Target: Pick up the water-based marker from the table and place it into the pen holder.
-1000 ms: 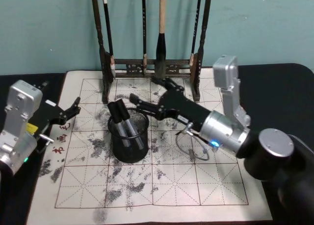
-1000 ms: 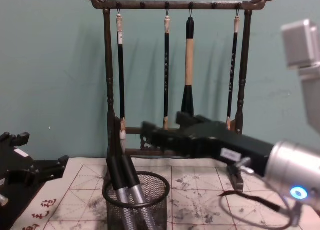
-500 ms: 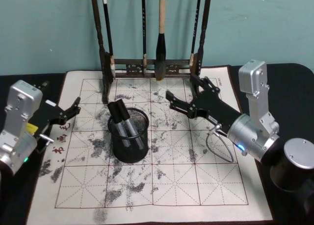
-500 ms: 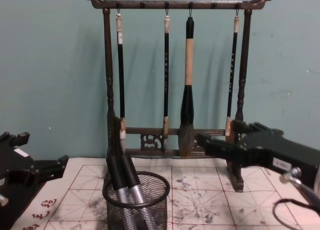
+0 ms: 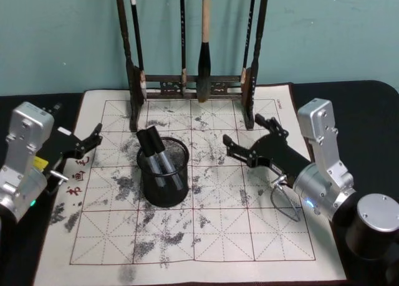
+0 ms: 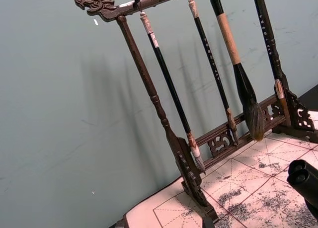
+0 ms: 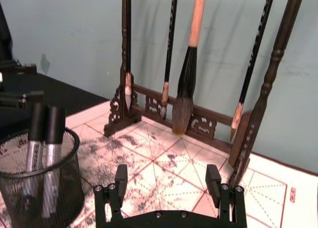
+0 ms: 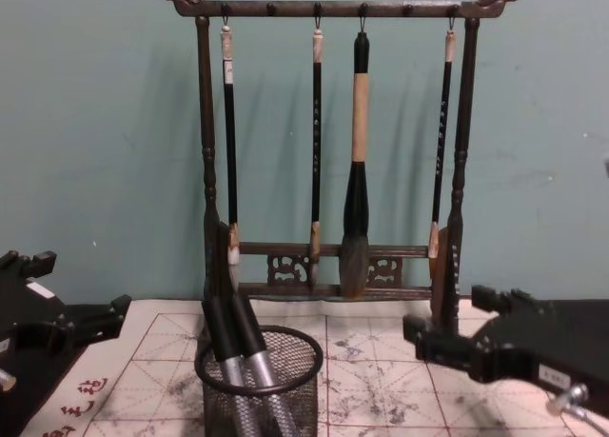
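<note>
Right gripper (image 5: 248, 139) spread wide and empty above the ink-stained calligraphy mat (image 5: 206, 236), well clear of the pen holder (image 5: 163, 174). Two markers (image 5: 159, 154) standing slanted inside that mesh cup, leaning on its rim, task apparently complete. Left gripper (image 5: 93, 139) parked at mat's left edge, spread too. Brush rack (image 5: 193, 83) behind.

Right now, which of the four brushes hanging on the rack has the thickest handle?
The third brush from the robot's left on the brush rack: its handle is thick and tan, with a big dark tuft; the others are slim and black.

Wooden brush rack (image 5: 192, 80) w/ 4 hanging brushes (image 8: 355, 161), at back of ink-stained grid mat (image 5: 206, 230).
</note>
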